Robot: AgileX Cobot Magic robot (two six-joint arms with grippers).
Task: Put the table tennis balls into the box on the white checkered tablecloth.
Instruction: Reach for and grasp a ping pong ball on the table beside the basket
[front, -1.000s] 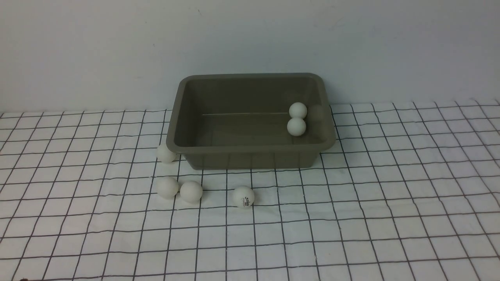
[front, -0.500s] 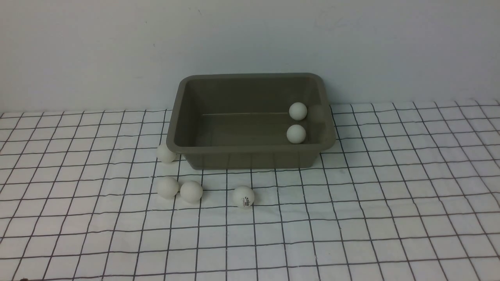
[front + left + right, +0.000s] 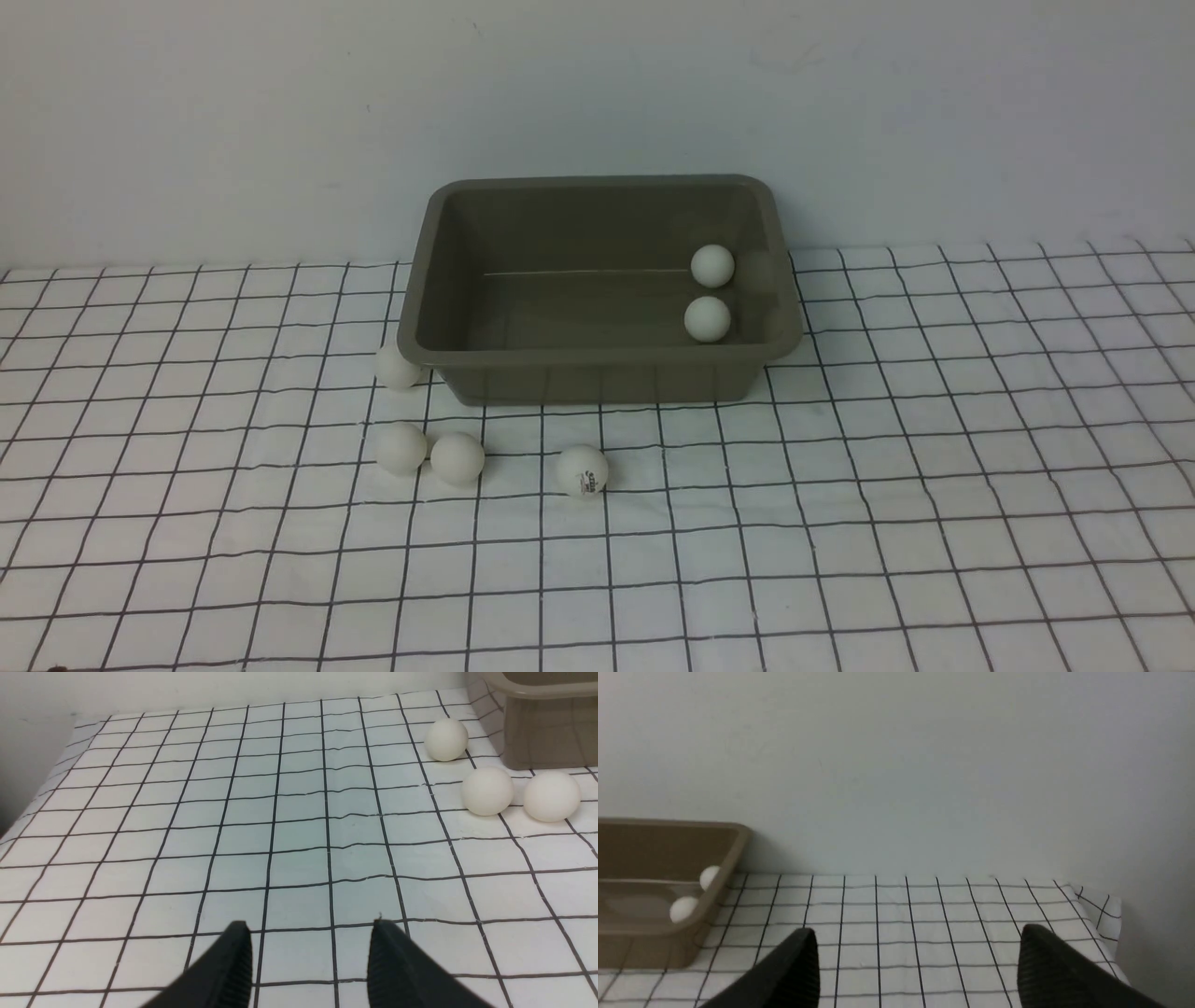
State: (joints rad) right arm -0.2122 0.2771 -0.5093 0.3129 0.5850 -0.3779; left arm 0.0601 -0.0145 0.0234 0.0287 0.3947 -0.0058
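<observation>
The olive-grey box (image 3: 597, 373) stands on the white checkered tablecloth (image 3: 840, 523) near the back wall. Two table tennis balls (image 3: 712, 265) (image 3: 708, 318) lie inside it by its right wall. Outside, one ball (image 3: 399, 367) touches the box's front-left corner. Two balls (image 3: 401, 447) (image 3: 457, 457) sit side by side in front of it, and a ball with a dark logo (image 3: 583, 469) lies to their right. Neither gripper shows in the front view. My left gripper (image 3: 309, 924) is open and empty, low over the cloth, well short of three balls (image 3: 487, 790). My right gripper (image 3: 919, 929) is open and empty, to the right of the box (image 3: 733, 858).
A plain pale wall (image 3: 597, 93) rises directly behind the box. In the right wrist view the cloth's far right corner (image 3: 1101, 905) ends against the wall. The cloth is slightly wrinkled.
The nearer ball inside the box rolled a little toward the front wall, away from the other ball, and is now rolling slowly back. Nothing else on the cloth moved; my right gripper came down and is still moving.
</observation>
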